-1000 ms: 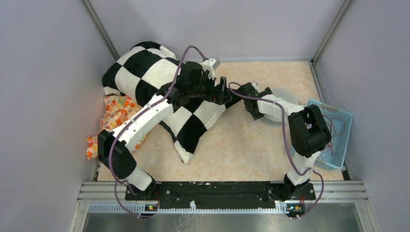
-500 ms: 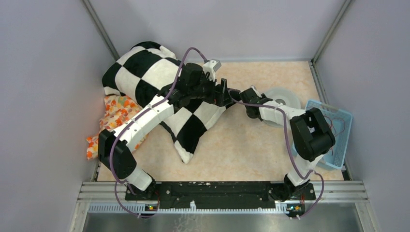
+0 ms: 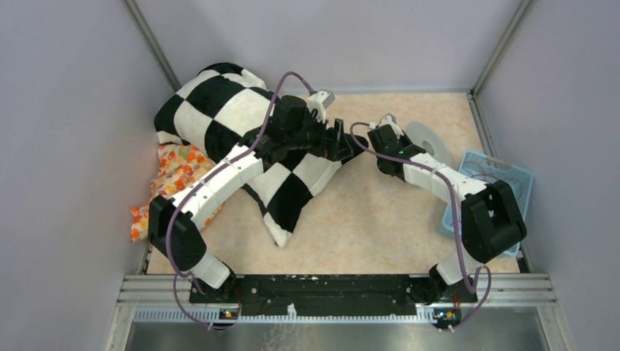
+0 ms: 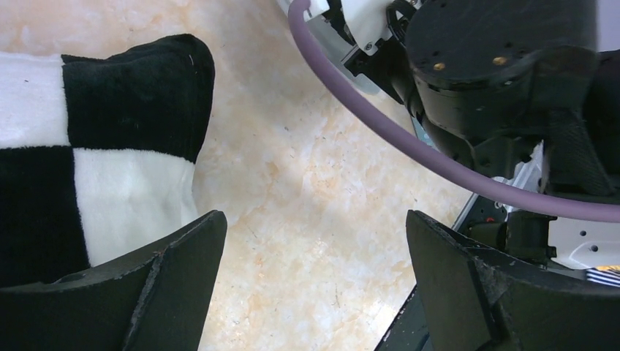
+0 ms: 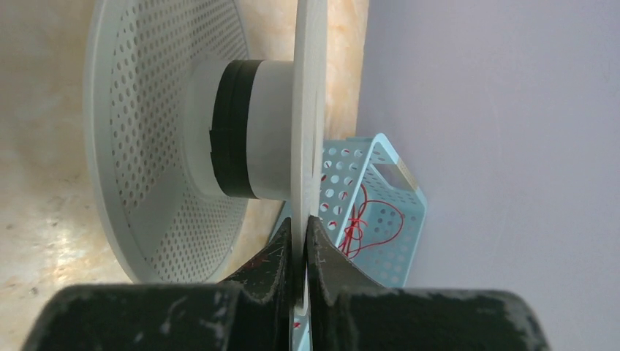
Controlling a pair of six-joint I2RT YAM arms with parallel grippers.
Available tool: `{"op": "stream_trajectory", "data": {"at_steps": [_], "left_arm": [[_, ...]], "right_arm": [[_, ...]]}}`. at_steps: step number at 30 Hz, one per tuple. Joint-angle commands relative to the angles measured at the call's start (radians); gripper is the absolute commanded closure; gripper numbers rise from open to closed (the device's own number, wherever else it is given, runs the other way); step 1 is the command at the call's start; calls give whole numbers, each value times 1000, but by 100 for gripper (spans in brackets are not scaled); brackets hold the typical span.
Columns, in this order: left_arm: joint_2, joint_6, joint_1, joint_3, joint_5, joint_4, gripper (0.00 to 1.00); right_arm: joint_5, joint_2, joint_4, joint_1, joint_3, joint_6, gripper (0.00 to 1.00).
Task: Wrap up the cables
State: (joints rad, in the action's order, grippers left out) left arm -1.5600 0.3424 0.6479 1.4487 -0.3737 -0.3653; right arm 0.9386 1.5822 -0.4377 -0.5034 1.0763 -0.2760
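**Fig.** The beige marbled bench (image 3: pixel 351 219) was partly covered by a black-and-white checked plush cushion (image 3: pixel 219 110). Beside the cushion the left pincer (image 4: pixel 314 245) was held wide open over bare surface, grasping nothing. A pale-blue perforated plastic basket (image 5: pixel 338 183) was set at the right edge. The grey perforated plastic spool (image 5: pixel 146 146) was held by the rim of one flange, clamped between the closed jaws of the right pincer (image 5: pixel 300 241). The thin red cables (image 5: pixel 360 219) were lying loose in the basket, and none was wound on the hub. Wrapping was judged not begun: a cable remained to be fetched, anchored and coiled.
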Motion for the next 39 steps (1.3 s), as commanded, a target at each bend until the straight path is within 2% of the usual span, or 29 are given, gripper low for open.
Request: {"op": "stream_trajectory", "data": {"at_steps": [1, 3, 5, 10, 12, 14, 17, 21, 25, 30, 33, 36, 39], "left_arm": [[29, 18, -3, -3, -19, 58, 1], [27, 37, -3, -12, -36, 88, 1], [19, 63, 5, -22, -56, 117, 1], [9, 129, 27, -101, 7, 229, 1], [16, 155, 28, -138, 16, 278, 1], [31, 156, 36, -196, 12, 354, 1], [50, 67, 95, -247, 121, 419, 1], [72, -55, 189, -308, 284, 467, 1], [78, -80, 213, -391, 346, 592, 1], [22, -166, 226, -408, 364, 689, 1], [-13, -261, 226, -433, 401, 812, 3], [-60, -368, 226, -441, 347, 906, 6], [-106, -406, 226, -417, 337, 907, 10]], "right_arm": [[-135, -51, -38, -41, 80, 108, 100], [-137, -54, -88, -45, 133, 194, 100], [-158, -46, -176, -45, 211, 379, 100], [-273, -45, -357, -47, 337, 739, 100], [-338, -58, -388, -48, 332, 867, 100], [-426, -82, -347, -48, 280, 968, 100], [-474, -103, -319, -50, 208, 1099, 100], [-476, -120, -367, -49, 182, 1278, 100], [-497, -110, -448, -52, 203, 1399, 100], [-503, -92, -480, -57, 221, 1423, 100], [-507, -103, -473, -57, 212, 1429, 100], [-526, -112, -463, -56, 202, 1428, 100], [-538, -119, -460, -56, 198, 1428, 100]]}}
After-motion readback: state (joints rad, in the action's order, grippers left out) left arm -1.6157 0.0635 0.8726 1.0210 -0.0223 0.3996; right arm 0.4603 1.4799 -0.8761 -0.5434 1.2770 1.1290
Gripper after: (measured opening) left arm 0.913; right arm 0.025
